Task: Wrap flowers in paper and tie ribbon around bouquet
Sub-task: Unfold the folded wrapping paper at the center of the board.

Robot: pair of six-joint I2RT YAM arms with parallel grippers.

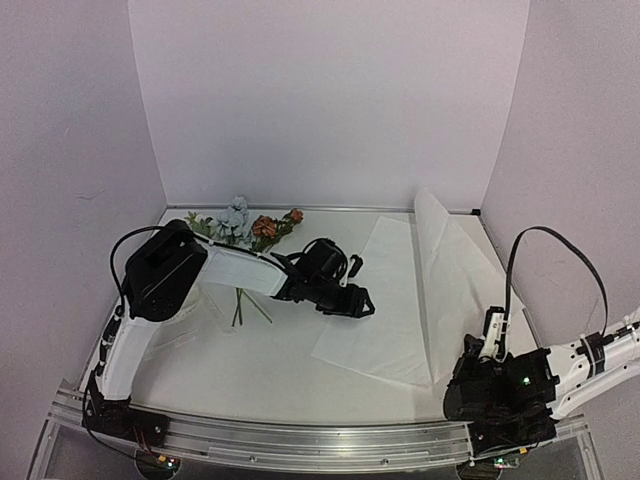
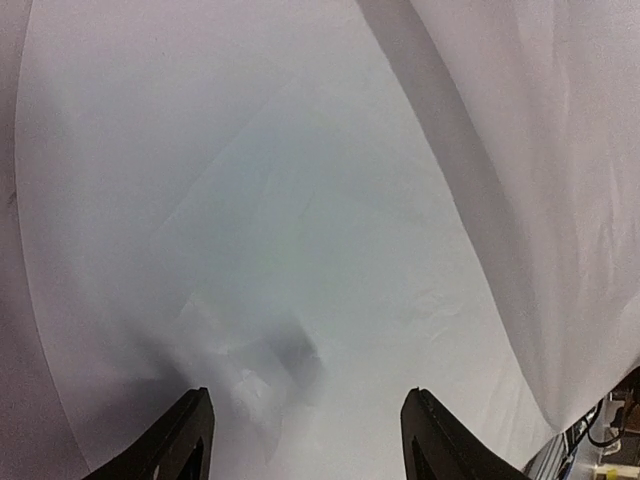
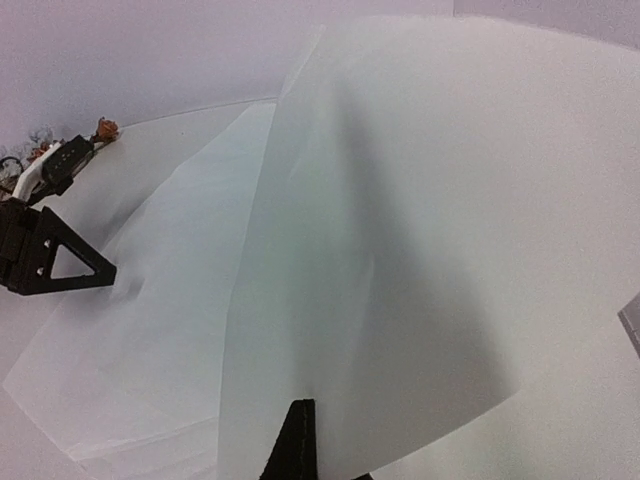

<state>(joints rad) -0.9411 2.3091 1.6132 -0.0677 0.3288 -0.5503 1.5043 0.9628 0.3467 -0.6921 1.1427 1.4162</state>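
Metal rail [image 1: 300, 440] runs along the bottom of the top view, both arm bases on it. Right gripper [image 1: 468, 355] sits low at near right, closed, apparently pinching the near edge of the paper [image 1: 385, 300]; the sheet's right part stands up as a tall flap, the rest lies flat on the table [image 1: 270, 370]. Left gripper [image 1: 355, 300] reaches in over the paper's left edge, jaws apart, empty. Flowers [image 1: 245, 225] lie far left by the back wall, stems pointing toward the near side, partly hidden by the left arm.

Left wrist view: left gripper [image 2: 310, 445] wide apart, holding nothing, crinkled paper [image 2: 300, 200] right below it.

Right wrist view: right gripper [image 3: 300, 440] closed at bottom centre, raised paper [image 3: 380, 250] filling the view. Left gripper [image 3: 60, 265] at left over the flat part. One orange bloom of the flowers [image 3: 102, 127] shows far left.
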